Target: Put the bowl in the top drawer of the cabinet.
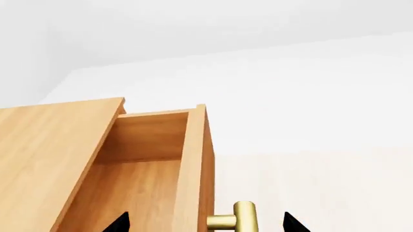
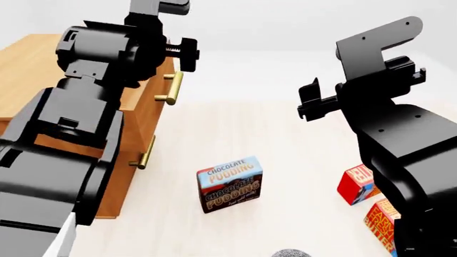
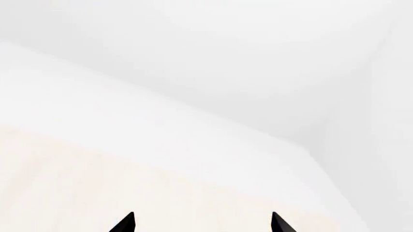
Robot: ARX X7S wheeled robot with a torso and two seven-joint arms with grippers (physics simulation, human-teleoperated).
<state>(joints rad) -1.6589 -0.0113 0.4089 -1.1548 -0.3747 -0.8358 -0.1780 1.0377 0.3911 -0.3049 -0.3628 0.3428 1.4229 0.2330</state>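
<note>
The cabinet point(image 2: 29, 59) stands at the left, largely behind my left arm. In the left wrist view its top drawer point(image 1: 145, 186) is pulled out, showing a bare wooden inside. My left gripper point(image 1: 206, 225) is open, its tips far apart on either side of the drawer front and the brass handle point(image 1: 240, 218), touching neither. The bowl point(image 2: 289, 252) shows only as a speckled sliver at the head view's lower edge. My right gripper point(image 3: 202, 225) is open in the air at the right, with nothing between its fingers.
A chocolate pudding box point(image 2: 230, 183) stands on the pale floor in front of the cabinet. Two red boxes point(image 2: 357, 184) sit at the right beside my right arm. The lower drawer's brass handle point(image 2: 145, 152) shows below the top one.
</note>
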